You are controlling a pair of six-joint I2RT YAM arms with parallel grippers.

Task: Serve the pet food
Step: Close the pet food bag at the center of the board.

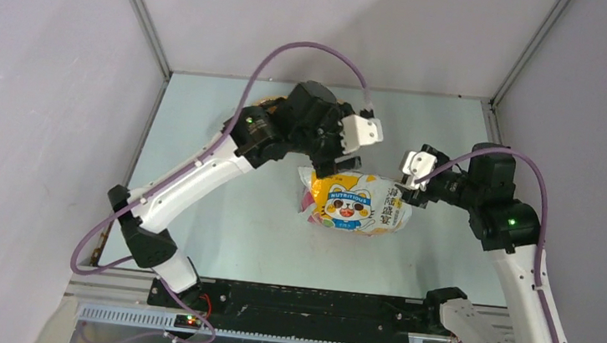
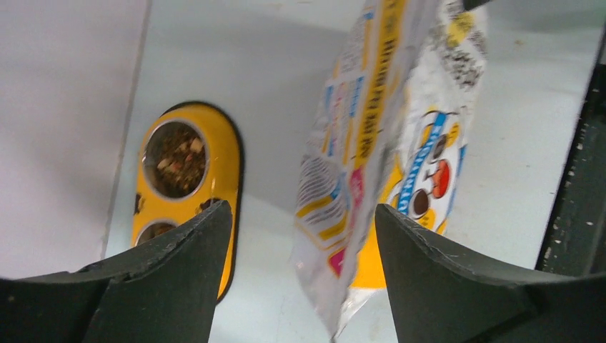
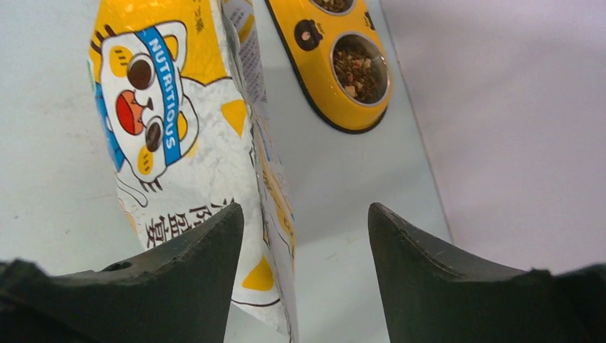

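Kibble (image 2: pixel 175 158) in bowl (image 2: pixel 225 153) | bag (image 1: pixel 356 203) ungripped | left gripper (image 2: pixel 301 207) wide, empty | right gripper (image 3: pixel 306 207) part open, empty | serving probably finished

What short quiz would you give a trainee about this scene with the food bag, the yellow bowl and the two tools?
1. True or false: the yellow bowl holds no food.
2. How do the jaws of the left tool stand?
A. shut on the bag
B. open, with an edge of the food bag between them
C. shut on a scoop
3. Fill in: the blue band across the cartoon cat's face reads ____.

Key
1. False: kibble lies in it.
2. B
3. NUTRITIOUS
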